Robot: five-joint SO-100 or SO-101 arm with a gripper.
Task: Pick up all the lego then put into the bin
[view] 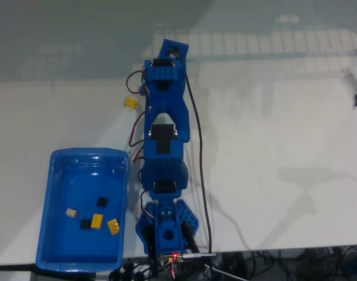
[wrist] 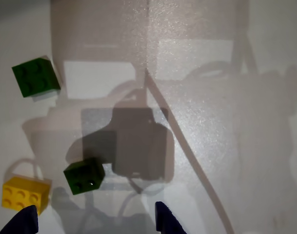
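Still, several bricks remain outside the bin (view: 54, 193), and the risks come from how close they lie together. In the wrist view the two blue fingers (wrist: 163, 220) show at the bottom edge, spread apart with nothing between them, and the gripper (wrist: 92, 222) hangs above the white surface (wrist: 246, 146). One dark green brick (wrist: 84, 176) lies just above the gap of the fingers, toward the left fingertip. A yellow brick (wrist: 24, 193) lies near it, just above that same fingertip. A second dark green brick (wrist: 36, 76) rests well apart, toward the upper left of this view.

In the fixed view the blue bin stands at the near left part of the surface, beside the arm's base, and holds five small bricks (view: 97, 220), yellow, tan and black. A yellow brick (view: 130, 102) shows on the surface left of the arm; the green ones are hidden by the arm there.

I judge that if the fingers come down as they stand, the left one may land on the yellow brick or push it away. The near green brick sits turned to the fingers, so a closing grip could catch its corners and let it spin out. Heavy shadows on the surface may also mislead the aim.
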